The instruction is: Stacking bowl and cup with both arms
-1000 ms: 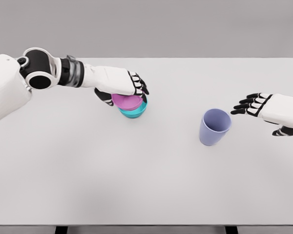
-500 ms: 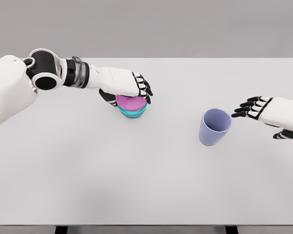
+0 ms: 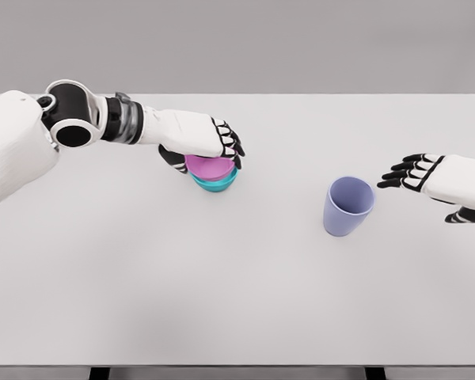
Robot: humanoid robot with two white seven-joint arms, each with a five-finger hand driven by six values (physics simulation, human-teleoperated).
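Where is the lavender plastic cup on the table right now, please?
In the head view, the lavender plastic cup stands upright on the white table, right of centre, just short of the open right robot hand and well apart from the teal bowl.

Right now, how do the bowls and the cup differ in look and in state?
The two bowls are low and wide, one teal and one pink; the cup is taller, narrower and lavender all over. The left hand covers the pink bowl, fingers curled over its rim; the cup stands free, and the open right hand beside it does not touch it. The teal bowl and the cup stand upright on the white table, mouths up.
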